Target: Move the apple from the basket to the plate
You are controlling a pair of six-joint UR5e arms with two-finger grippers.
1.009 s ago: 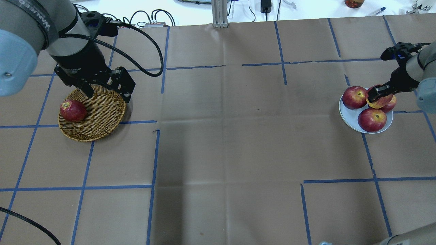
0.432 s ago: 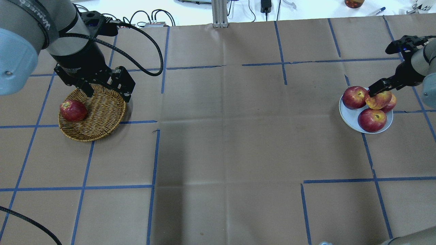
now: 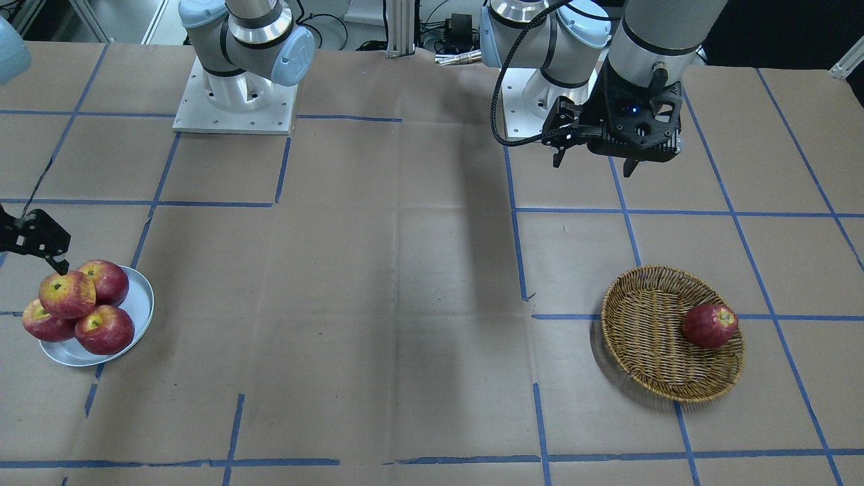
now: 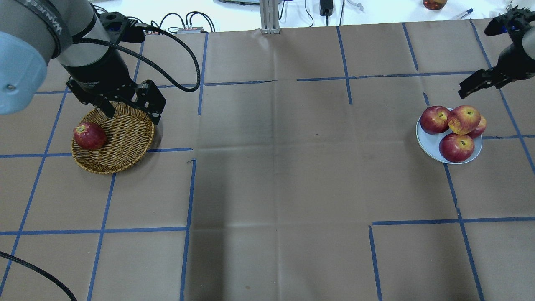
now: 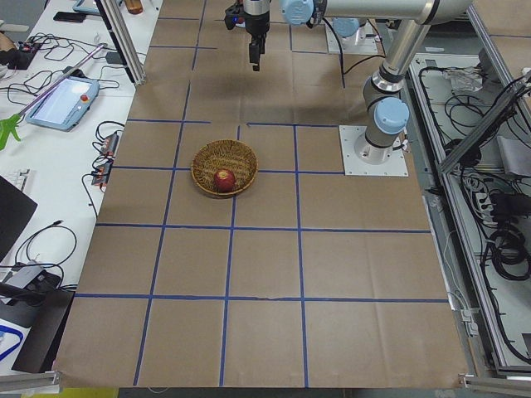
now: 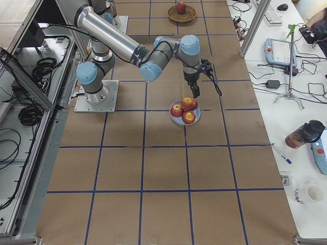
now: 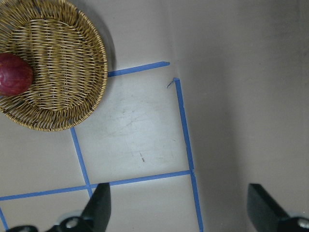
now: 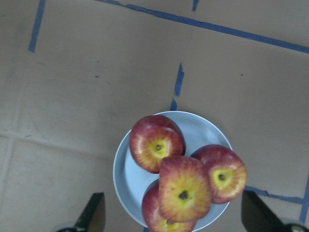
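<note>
The streaked yellow-red apple [image 4: 464, 119] rests on top of three deeper-red apples on the pale plate [image 4: 428, 142], and it also shows in the right wrist view [image 8: 185, 188]. My right gripper [image 4: 468, 88] is open and empty, raised above and beyond the plate's far side. The wicker basket [image 4: 121, 142] sits at the left and holds one dark, evenly red apple [image 4: 89, 136]. My left gripper [image 4: 132, 115] is open and empty, hovering high, off to the side of the basket. In the front-facing view the apple [image 3: 67, 294] tops the pile on the plate [image 3: 138, 297].
Blue tape lines grid the brown paper-covered table. Both arm bases [image 3: 233, 101] stand at the robot's side. A bottle [image 6: 302, 133] and a pen [image 6: 282, 154] lie on the white bench beyond the plate's end of the table.
My right gripper has let go of the streaked apple and lifted up and away toward the far right. The apple stays on the pile. The left arm has not moved.
</note>
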